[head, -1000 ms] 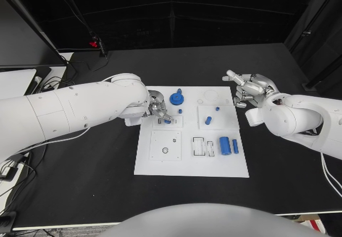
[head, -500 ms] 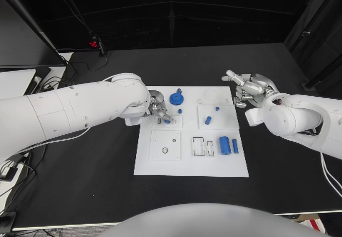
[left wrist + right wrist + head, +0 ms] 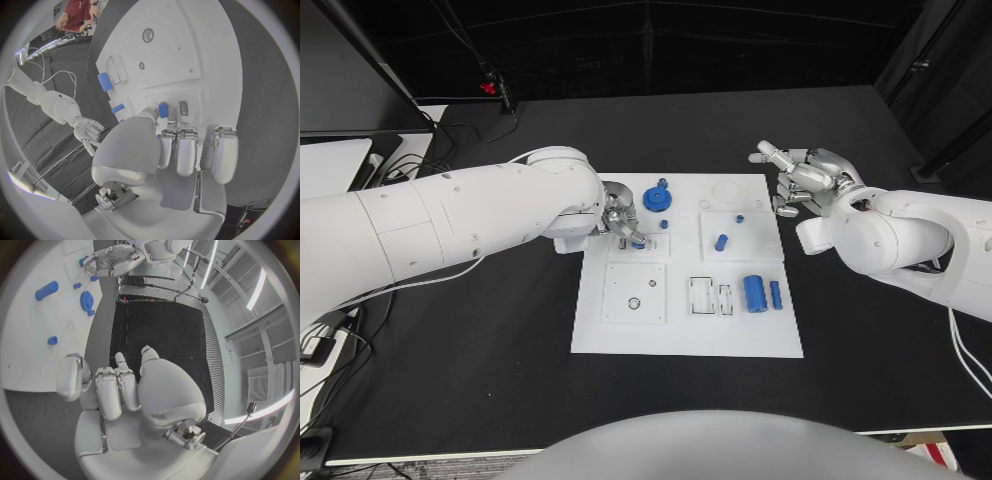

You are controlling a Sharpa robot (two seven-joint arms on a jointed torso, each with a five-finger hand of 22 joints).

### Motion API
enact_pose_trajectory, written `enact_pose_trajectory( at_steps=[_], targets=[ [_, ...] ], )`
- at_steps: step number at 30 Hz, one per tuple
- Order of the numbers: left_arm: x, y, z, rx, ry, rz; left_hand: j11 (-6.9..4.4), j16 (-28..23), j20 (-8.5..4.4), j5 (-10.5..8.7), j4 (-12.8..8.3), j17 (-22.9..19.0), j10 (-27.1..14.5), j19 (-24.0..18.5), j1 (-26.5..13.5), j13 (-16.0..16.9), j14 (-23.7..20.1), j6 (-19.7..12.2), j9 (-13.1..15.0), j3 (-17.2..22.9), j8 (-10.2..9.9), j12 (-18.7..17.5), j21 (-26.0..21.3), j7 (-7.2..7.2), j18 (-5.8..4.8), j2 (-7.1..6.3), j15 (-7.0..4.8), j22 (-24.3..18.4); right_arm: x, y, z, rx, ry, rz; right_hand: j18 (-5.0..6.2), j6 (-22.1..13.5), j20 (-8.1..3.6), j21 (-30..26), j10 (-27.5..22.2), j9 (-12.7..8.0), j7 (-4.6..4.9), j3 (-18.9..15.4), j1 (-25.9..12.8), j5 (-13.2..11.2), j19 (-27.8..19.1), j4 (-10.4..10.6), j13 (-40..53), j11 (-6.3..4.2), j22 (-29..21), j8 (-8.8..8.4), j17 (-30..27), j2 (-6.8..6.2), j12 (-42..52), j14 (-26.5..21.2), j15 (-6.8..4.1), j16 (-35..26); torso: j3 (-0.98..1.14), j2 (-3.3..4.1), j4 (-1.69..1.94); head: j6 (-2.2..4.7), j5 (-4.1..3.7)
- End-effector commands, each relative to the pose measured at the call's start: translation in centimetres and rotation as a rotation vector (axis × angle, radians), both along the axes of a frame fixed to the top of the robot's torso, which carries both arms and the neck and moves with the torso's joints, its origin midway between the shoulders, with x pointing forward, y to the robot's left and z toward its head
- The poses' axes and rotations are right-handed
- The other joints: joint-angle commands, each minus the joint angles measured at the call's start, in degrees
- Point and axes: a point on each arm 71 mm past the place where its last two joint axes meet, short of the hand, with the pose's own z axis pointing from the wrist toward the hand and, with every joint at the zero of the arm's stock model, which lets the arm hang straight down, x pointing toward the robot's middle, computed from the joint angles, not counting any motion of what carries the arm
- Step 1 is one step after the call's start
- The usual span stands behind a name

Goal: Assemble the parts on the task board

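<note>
Task board (image 3: pixel 687 340) lies flat in the middle of the black tabletop (image 3: pixel 473 340), between the two arms.

Progress, as we judge it: early to middle. A blue gear (image 3: pixel 658 201) sits near the board's far edge, with a small blue peg (image 3: pixel 662 184) just beyond it; whether either is fully seated we cannot tell. A short blue cylinder (image 3: pixel 721 242) lies tilted on the plate right of centre, and a tiny blue piece (image 3: pixel 740 218) sits just beyond it. Toward the near right, a large blue cylinder (image 3: pixel 754 294) and a slim blue bar (image 3: pixel 776 294) lie side by side, loose by the look of them, next to open rectangular slots (image 3: pixel 711 297). The square plate with a small hole (image 3: pixel 635 304) on the near left looks unfilled. So we reckon most of the fitting is left.

Left hand (image 3: pixel 623 226): down over the board's left-centre plate, fingertips pinching a small blue part (image 3: pixel 162 110). In the left wrist view that part sits between the thumb and the fingers, close over a dark slot; we judge it is being set into place. Contact with the board we cannot confirm.

Right hand (image 3: pixel 805 180): hovers just off the board's far right corner, fingers loosely spread, holding nothing, touching nothing that we see.
</note>
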Motion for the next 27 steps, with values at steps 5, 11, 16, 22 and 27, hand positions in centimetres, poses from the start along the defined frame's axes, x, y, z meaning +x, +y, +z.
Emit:
enact_pose_trajectory(
  at_steps=[5,11,16,22,27],
  targets=[
    [-0.12,0.50,-0.82,0.057,0.012,0.013,-0.20,0.0,-0.20,-2.87,0.3,15.1,6.0,6.2,-6.1,15.1,6.0,0.4,-0.1,-1.1,-0.7,0.0,0.2,-0.24,-0.36,1.54,-0.10,15.1,-0.02,0.09,0.11,0.004,-0.004,0.003,0.67,-0.4,0.25,-0.2,5.9,0.1,-0.12,-0.4,0.2,0.2,-0.2,0.0,15.1,0.40,9.1,0.36,15.1,0.58,0.1,6.1,0.33,0.1,0.00,0.01,-0.02,0.01,0.01],
    [-0.07,0.39,-0.79,0.051,0.008,0.012,-0.15,0.0,-0.14,-5.63,0.4,15.1,6.0,6.2,-11.2,15.1,6.0,1.0,-0.1,-2.4,-1.3,0.0,0.2,-0.21,-0.36,2.42,-0.06,15.1,-0.02,0.03,0.10,0.002,-0.003,0.001,0.67,-0.4,0.25,-0.2,5.9,0.1,-0.12,-0.4,0.2,0.2,-0.2,0.0,15.1,0.40,9.1,0.36,15.1,0.58,0.1,6.1,0.33,0.1,0.00,0.00,0.01,-0.02,-0.06],
    [-0.02,0.31,-0.79,0.052,0.007,0.013,-0.39,0.0,-0.17,-6.33,0.3,15.1,6.0,6.2,-12.0,15.1,6.0,1.9,0.4,-2.7,-0.7,0.0,0.2,-0.53,-0.36,2.48,-0.19,15.1,-0.01,0.06,0.08,0.002,-0.001,0.002,0.70,-0.4,0.28,-0.3,5.9,0.1,-0.10,-0.5,0.3,0.2,-0.2,0.0,15.1,0.43,9.0,0.49,15.1,0.60,0.1,6.1,0.36,0.1,0.01,-0.02,0.02,0.00,-0.09],
    [-0.01,0.21,-0.79,0.054,0.008,0.011,-0.54,0.0,-0.23,-6.71,0.3,15.1,6.0,6.2,-12.3,15.1,6.0,2.3,0.8,-2.8,-0.3,0.0,0.2,-0.72,-0.36,2.45,-0.31,15.1,-0.01,0.07,0.06,0.002,0.001,0.003,0.70,-0.4,0.28,-0.3,5.9,0.1,-0.10,-0.5,0.3,0.2,-0.2,0.0,15.1,0.43,9.0,0.49,15.1,0.60,0.1,6.1,0.36,0.1,0.00,-0.01,0.01,0.01,-0.07],
    [-0.03,0.10,-0.80,0.055,0.009,0.008,-0.63,0.0,-0.27,-6.86,0.3,15.1,6.0,6.2,-12.3,15.1,6.0,2.4,1.0,-2.9,-0.1,0.0,0.2,-0.82,-0.36,2.36,-0.38,15.1,0.01,0.05,0.06,0.002,0.001,0.002,0.70,-0.4,0.28,-0.3,5.9,0.1,-0.10,-0.5,0.3,0.2,-0.2,0.0,15.1,0.43,9.0,0.49,15.1,0.60,0.1,6.1,0.36,0.1,-0.01,-0.02,-0.02,0.02,-0.07]
  ],
)
